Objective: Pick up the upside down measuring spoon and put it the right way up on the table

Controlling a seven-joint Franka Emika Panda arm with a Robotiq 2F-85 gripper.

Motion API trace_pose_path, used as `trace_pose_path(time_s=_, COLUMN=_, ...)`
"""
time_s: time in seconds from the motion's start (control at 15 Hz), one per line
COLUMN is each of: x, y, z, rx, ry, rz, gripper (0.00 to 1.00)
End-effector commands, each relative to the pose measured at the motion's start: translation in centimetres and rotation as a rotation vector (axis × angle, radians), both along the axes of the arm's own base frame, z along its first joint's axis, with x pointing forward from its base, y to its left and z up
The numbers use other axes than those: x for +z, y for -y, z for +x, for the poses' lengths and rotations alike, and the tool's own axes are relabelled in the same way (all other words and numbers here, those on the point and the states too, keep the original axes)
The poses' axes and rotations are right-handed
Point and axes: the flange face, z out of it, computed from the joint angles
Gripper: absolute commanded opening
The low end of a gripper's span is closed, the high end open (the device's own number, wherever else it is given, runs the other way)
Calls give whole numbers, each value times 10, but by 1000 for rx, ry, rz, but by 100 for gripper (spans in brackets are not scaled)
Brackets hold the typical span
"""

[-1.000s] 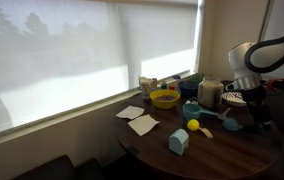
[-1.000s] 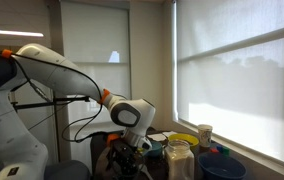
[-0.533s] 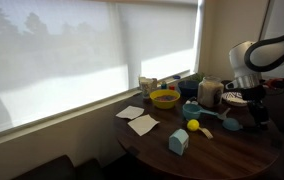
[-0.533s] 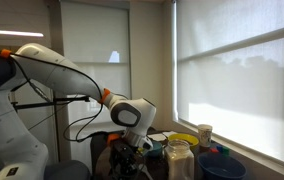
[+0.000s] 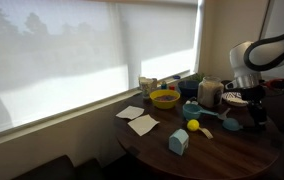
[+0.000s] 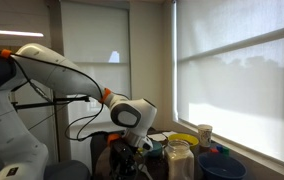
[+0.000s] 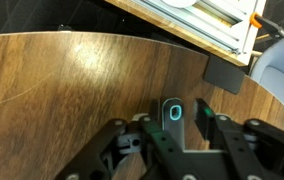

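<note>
In the wrist view the measuring spoon [image 7: 172,128] shows only its narrow handle with an oval hole, lying on the dark wooden table [image 7: 62,90]. My gripper [image 7: 179,113] straddles that handle, jaws partly drawn in. One finger [image 7: 155,110] stands right against the handle, while the other finger [image 7: 205,115] keeps a thin gap. The spoon's bowl is hidden under the gripper body. In an exterior view the gripper [image 5: 253,112] is low over the table's right side.
A yellow ball [image 5: 193,125], a pale blue block [image 5: 178,141], a yellow bowl [image 5: 164,98] and white papers [image 5: 142,122] lie on the table. In the wrist view a dark flat object [image 7: 226,75] lies just ahead by the table's edge. A glass jar [image 6: 179,160] stands beside the arm.
The jaws have drawn in from wide apart to close around the spoon's handle. The arm has stayed where it was.
</note>
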Motion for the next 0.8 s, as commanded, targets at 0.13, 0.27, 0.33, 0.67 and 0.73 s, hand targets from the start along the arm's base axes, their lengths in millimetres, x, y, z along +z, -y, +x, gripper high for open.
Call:
trace_pose_path(time_s=0.13, x=-6, y=-1, z=6, rx=-33, ry=2, rz=25, gripper=30)
trace_pose_path(time_s=0.27, x=-6, y=0, z=7, rx=-35, ry=4, rz=26, gripper=21)
trace_pose_path(time_s=0.33, x=-6, y=0, z=7, rx=-36, ry=5, rz=26, gripper=17)
trace_pose_path(time_s=0.67, x=-4, y=2, z=7, rx=-41, ry=8, rz=27, gripper=6)
trace_pose_path(time_s=0.73, x=-3, y=3, z=7, rx=-41, ry=8, rz=27, gripper=6)
